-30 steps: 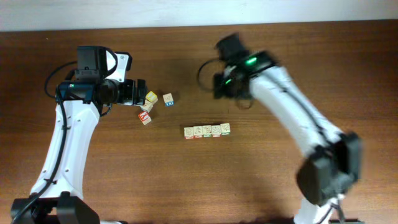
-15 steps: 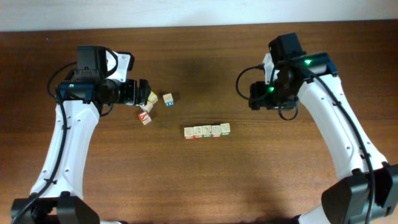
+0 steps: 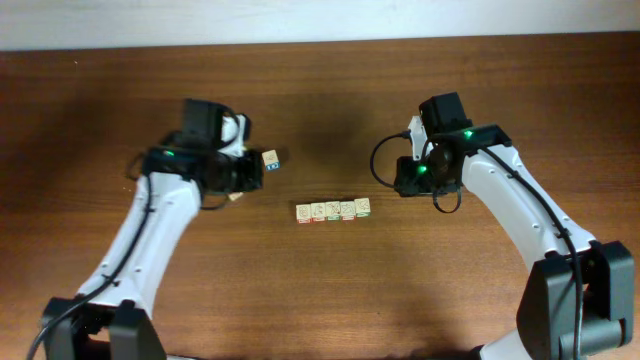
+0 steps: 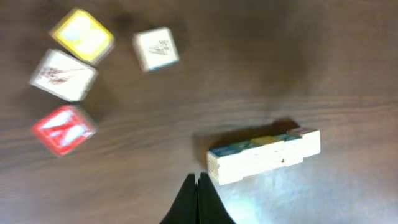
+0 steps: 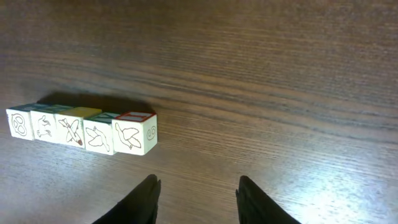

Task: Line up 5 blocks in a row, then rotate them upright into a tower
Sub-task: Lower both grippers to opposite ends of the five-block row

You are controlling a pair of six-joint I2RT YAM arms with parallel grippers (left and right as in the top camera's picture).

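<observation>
Five pale blocks (image 3: pixel 333 210) lie in a tight row at the table's middle. The right wrist view shows their picture faces (image 5: pixel 81 129), and they appear again as a row (image 4: pixel 264 155) in the left wrist view. My left gripper (image 4: pixel 197 180) is shut with nothing in it, its tips just left of the row's near end and not touching it. From above, the left gripper (image 3: pixel 256 174) hovers up and left of the row. My right gripper (image 5: pixel 198 186) is open and empty, off to the right of the row's end block; overhead, the right gripper (image 3: pixel 401 180) is right of the row.
Loose cubes lie left of the row: a yellow-faced cube (image 4: pixel 82 35), two pale cubes (image 4: pixel 155 48) (image 4: pixel 63 74) and a red-letter cube (image 4: pixel 64 129). Overhead, one pale cube (image 3: pixel 270 159) shows beside the left arm, which covers the others. Bare wood surrounds the row.
My left arm has swung right from the loose cubes toward the row. My right arm swung out to the right, then came down nearer the row's right end.
</observation>
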